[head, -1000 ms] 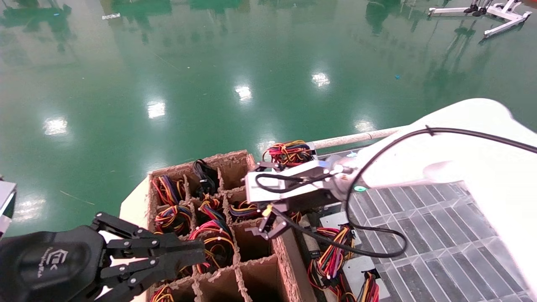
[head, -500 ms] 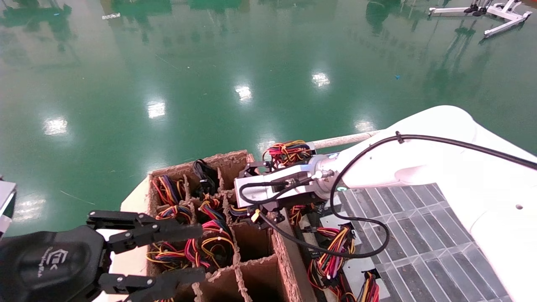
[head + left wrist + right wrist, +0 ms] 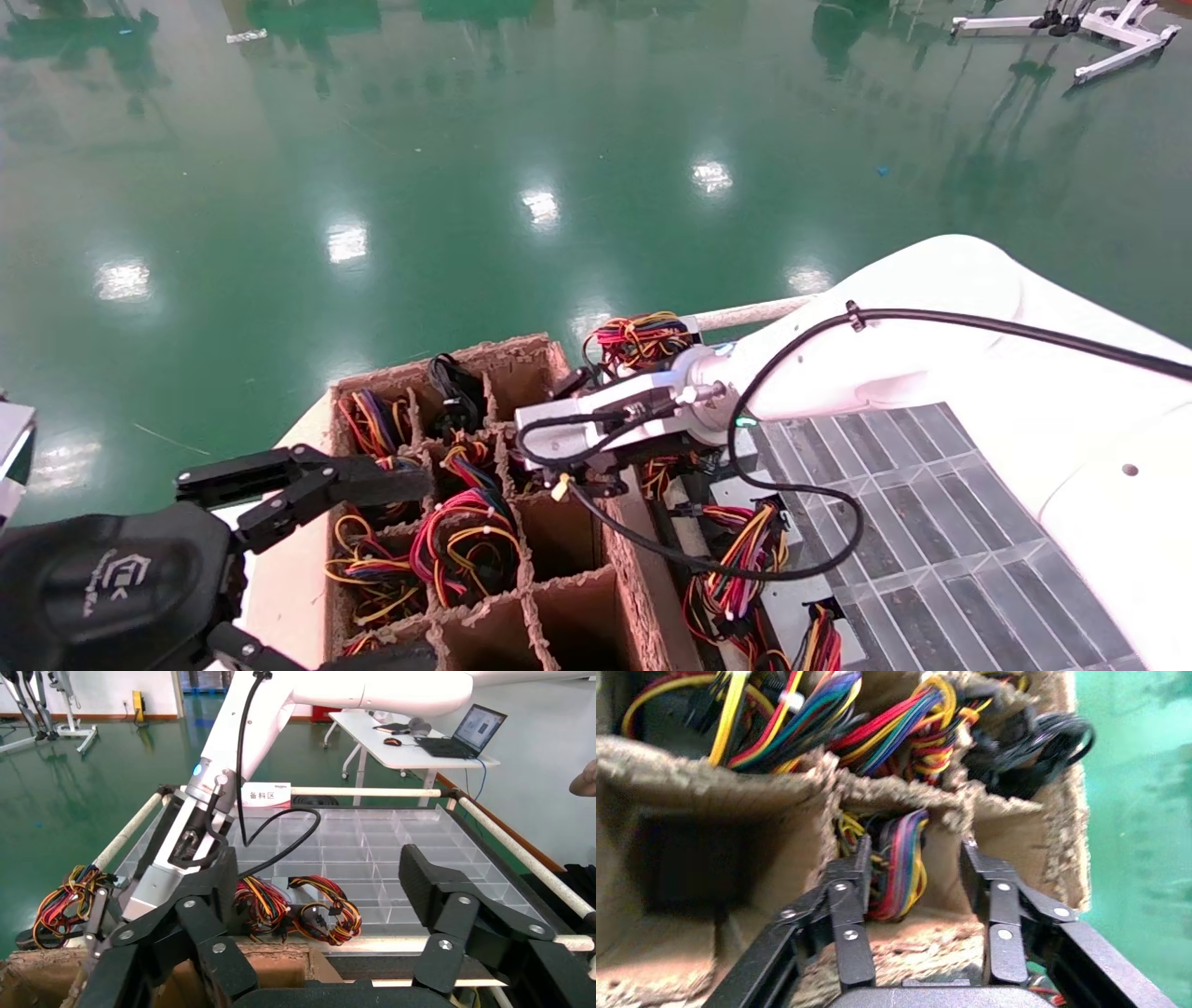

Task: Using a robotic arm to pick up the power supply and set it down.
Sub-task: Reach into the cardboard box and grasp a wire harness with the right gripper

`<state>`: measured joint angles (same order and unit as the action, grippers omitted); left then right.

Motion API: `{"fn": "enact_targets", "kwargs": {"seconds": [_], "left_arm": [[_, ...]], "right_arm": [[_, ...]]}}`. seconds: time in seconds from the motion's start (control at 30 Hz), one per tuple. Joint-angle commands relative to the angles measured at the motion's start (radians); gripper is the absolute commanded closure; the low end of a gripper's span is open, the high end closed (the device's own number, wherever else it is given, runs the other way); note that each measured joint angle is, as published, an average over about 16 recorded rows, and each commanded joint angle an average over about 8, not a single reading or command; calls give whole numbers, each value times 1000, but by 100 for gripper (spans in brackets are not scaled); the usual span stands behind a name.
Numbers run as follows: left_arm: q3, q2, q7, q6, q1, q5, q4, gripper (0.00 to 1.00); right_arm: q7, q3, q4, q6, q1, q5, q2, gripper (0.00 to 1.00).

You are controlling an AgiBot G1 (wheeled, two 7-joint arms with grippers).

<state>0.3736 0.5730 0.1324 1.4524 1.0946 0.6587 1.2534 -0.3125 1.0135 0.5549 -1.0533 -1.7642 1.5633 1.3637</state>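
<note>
The white robotic arm [image 3: 885, 363] reaches from the right over the divided cardboard box [image 3: 447, 363]. Its gripper, my right gripper [image 3: 916, 850], is open and dips into one cell. The fingers [image 3: 857, 864] straddle the coloured wire bundle of a power supply [image 3: 899, 871] without closing on it. That unit's grey body is hidden down in the cell. In the head view the grey camera block [image 3: 596, 429] covers this gripper. My left gripper [image 3: 419, 568] hangs wide open and empty at the near left, over the box's left cells.
Other cells hold more wire bundles [image 3: 466, 545] and a black cable [image 3: 452, 387]. Two near cells [image 3: 568, 615] stand empty. Right of the box, a clear compartment tray [image 3: 931, 522] on a railed cart carries more power supplies [image 3: 745, 559]. Green floor lies beyond.
The right arm swung left and lowered its wrist toward the box's middle cells. The left gripper's fingers spread from nearly together to wide open.
</note>
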Motion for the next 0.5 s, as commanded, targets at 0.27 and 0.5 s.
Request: {"fn": "enact_targets", "kwargs": {"seconds": [0.27, 0.5], "left_arm": [[0, 0, 0, 0, 0, 0, 0, 0], [0, 0, 0, 0, 0, 0, 0, 0]], "right_arm": [[41, 86, 12, 16, -13, -34, 1, 100], [71, 143, 19, 32, -28, -63, 1, 100]]}}
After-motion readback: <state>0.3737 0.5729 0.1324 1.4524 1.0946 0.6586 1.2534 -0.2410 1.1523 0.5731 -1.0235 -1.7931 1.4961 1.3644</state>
